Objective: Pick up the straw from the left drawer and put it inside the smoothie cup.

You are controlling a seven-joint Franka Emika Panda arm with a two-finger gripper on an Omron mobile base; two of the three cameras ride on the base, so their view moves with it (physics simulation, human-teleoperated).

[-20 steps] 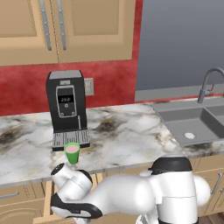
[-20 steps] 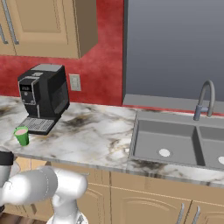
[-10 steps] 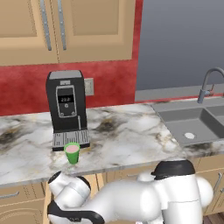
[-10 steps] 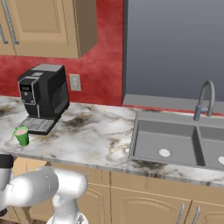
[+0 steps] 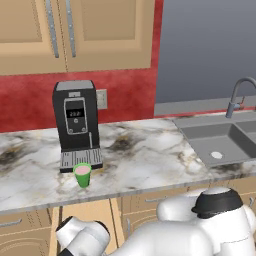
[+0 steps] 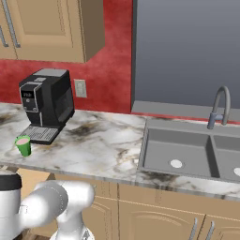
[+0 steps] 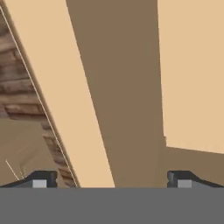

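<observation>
Arm folded low below the tabletop (image 5: 150,165) edge, hand down at 7 o'clock above left drawer (image 7: 118,87). Jaws spread wide, gripping nothing. Smoothie cup (image 5: 83,175) upright by coffee machine (image 5: 76,125).

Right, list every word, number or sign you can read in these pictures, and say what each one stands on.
Coffee machine: its small front display shows pale characters, too small and blurred to read.
Smoothie cup: plain green, no label.
Wall outlet, cabinets, sink: no text.
Hand view: bare wood of the left drawer between the open gripper fingertips, nothing written.
</observation>
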